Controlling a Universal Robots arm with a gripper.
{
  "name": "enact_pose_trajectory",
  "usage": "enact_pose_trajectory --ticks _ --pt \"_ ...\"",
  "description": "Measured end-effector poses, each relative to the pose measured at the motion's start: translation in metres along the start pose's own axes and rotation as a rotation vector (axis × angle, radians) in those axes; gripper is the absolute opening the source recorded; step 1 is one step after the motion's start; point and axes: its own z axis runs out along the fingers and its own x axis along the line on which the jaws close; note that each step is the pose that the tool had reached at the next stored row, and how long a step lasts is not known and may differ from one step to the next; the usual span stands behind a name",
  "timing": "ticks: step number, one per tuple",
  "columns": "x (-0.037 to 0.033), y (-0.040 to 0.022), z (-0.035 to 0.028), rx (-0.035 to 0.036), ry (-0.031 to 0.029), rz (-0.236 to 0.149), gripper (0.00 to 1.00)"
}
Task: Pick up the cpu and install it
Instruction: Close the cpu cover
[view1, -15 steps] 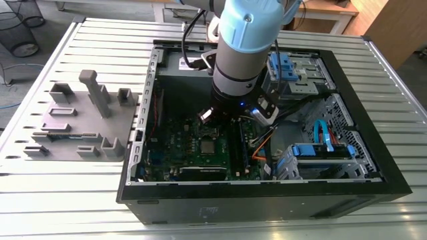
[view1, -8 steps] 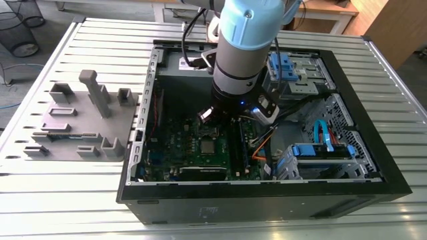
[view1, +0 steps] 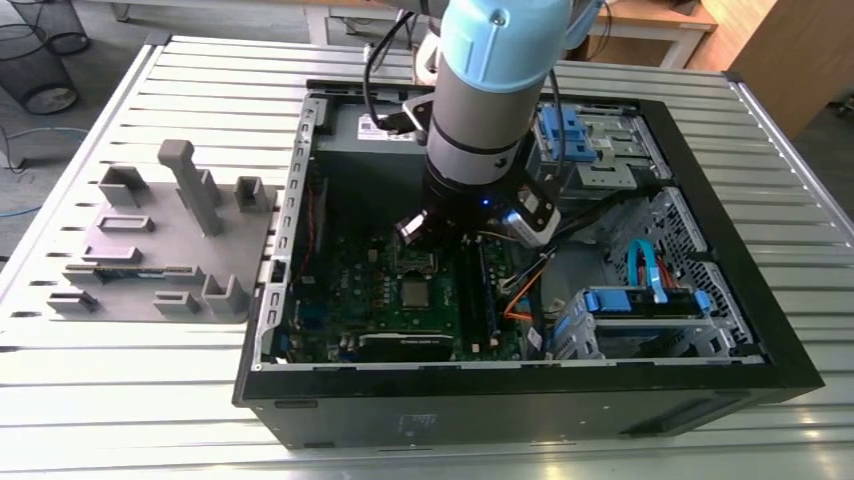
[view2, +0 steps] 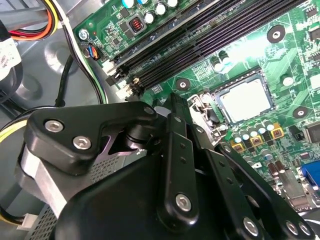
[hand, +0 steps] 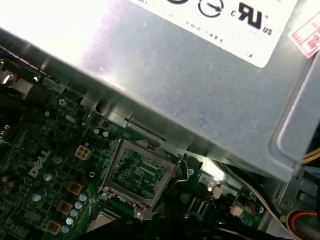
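- One robot arm (view1: 487, 90) reaches down into an open computer case (view1: 787, 345), which lies flat on a slatted metal table (view1: 134, 420).
- The gripper (view2: 174, 102) hangs low over the green motherboard (view1: 347, 290). In the second wrist view its black linkage fills the foreground, and its tip sits just beside the near edge of the processor socket, close to the wire lever (view2: 196, 106).
- Claw state: the claw is shut and has hold of nothing.
- The cpu (view1: 418, 293) lies flat in the socket with its dull silver top facing up. In the second wrist view the cpu (view2: 246, 101) is near the gripper tip but apart from it.
- The socket frame (hand: 135, 172) is swung up off the socket on its hinge. In the first wrist view, green board shows through its window.
- The memory slots (view2: 200, 40), long and black, run side by side along one side of the socket.
- The power supply (hand: 200, 90), a grey metal box, stands just behind the raised frame.
- A grey fixture tray (view1: 160, 250) with upright posts rests on the table at the exterior view's left, just beside the case.
- Blue drive brackets (view1: 641, 300) sit inside the case at the exterior view's right, well apart from the socket.
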Motion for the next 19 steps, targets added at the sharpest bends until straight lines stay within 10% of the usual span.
enact_pose_trajectory --ticks 13,19 --pt "-0.0036 -0.0016 -0.0007 0.0000 0.0023 -0.012 0.11" --pt "-0.0035 -0.0017 0.0008 -0.0040 0.0118 -0.110 0.11"
